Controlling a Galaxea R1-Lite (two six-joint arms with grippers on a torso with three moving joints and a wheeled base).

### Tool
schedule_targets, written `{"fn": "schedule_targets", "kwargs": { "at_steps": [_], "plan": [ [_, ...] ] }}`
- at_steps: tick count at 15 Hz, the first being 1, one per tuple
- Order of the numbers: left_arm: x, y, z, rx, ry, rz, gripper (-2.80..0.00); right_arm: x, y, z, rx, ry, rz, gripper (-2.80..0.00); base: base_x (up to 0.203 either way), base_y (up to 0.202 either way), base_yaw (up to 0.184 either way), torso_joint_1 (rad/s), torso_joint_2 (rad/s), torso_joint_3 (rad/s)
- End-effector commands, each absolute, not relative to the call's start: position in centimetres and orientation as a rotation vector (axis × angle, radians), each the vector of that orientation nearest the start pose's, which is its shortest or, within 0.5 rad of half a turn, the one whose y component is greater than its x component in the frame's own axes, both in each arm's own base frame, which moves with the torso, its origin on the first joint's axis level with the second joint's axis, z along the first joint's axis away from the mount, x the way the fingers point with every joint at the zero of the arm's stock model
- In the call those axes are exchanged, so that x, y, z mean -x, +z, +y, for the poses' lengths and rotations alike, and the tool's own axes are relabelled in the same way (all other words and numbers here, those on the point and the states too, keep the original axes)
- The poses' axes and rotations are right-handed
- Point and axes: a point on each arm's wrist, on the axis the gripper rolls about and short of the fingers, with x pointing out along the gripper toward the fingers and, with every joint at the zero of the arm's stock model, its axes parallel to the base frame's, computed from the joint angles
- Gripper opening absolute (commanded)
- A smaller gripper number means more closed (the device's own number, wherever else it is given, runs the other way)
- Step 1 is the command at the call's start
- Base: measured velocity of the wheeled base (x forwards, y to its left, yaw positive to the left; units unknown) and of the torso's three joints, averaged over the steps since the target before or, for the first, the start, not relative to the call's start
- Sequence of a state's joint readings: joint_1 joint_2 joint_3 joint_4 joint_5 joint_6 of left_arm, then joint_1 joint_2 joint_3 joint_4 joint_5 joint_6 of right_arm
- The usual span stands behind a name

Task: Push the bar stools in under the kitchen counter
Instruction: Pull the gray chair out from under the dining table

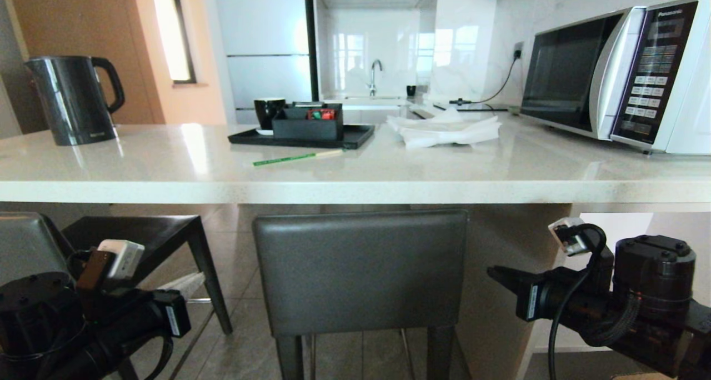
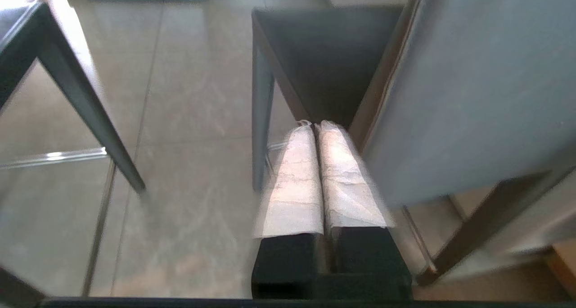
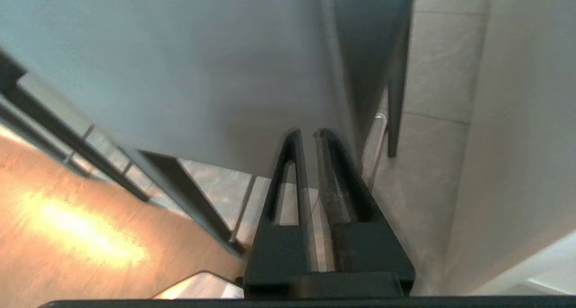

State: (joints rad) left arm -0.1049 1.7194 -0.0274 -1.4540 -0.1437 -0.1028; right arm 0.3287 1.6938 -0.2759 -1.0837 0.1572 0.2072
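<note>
One bar stool's dark grey backrest (image 1: 361, 271) stands straight before me, just below the front edge of the white kitchen counter (image 1: 355, 188). A second bar stool (image 1: 144, 233) is to its left, its seat reaching under the counter. My left gripper (image 1: 186, 284), its fingers wrapped in white, is shut and empty beside the middle backrest's left edge. In the left wrist view that gripper (image 2: 315, 124) points at the seat corner (image 2: 328, 56) next to the backrest (image 2: 472, 96). My right gripper (image 1: 494, 273) is shut and empty at the backrest's right edge. In the right wrist view it (image 3: 306, 132) points at the backrest (image 3: 180, 65).
On the counter stand a black kettle (image 1: 72, 99), a black tray (image 1: 300, 135) with cups, white napkins (image 1: 444, 131), a green stick (image 1: 297, 158) and a microwave (image 1: 616, 71). The counter's white end panel (image 3: 517, 141) rises just right of the stool. The floor is tiled below, with wood (image 3: 67, 218) nearer me.
</note>
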Motion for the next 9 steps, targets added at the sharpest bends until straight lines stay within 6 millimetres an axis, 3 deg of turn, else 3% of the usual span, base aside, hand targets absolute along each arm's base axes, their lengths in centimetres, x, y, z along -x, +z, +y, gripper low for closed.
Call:
{"fn": "schedule_targets", "kwargs": {
  "at_steps": [1, 3, 6, 9],
  "plan": [
    [-20.2, 7.7, -2.4, 0.107, -0.230, 0.288, 0.00, -22.5, 9.8, 7.8, -0.176, 0.439, 0.370, 0.00, 0.000, 0.000, 0.000, 0.000, 0.00, 0.000],
    [-20.0, 7.3, -2.4, 0.100, -0.219, 0.304, 0.00, -23.4, 9.7, 8.0, -0.180, 0.436, 0.299, 0.00, 0.000, 0.000, 0.000, 0.000, 0.00, 0.000],
    [-19.9, 7.6, -2.6, 0.107, -0.246, 0.295, 0.00, -23.4, 8.9, 8.0, -0.184, 0.454, 0.326, 0.00, 0.000, 0.000, 0.000, 0.000, 0.00, 0.000],
    [-19.5, 8.6, -2.7, 0.126, -0.369, 0.251, 0.00, -23.5, 8.8, 7.7, -0.194, 0.508, 0.339, 0.00, 0.000, 0.000, 0.000, 0.000, 0.00, 0.000]
  ]
}}
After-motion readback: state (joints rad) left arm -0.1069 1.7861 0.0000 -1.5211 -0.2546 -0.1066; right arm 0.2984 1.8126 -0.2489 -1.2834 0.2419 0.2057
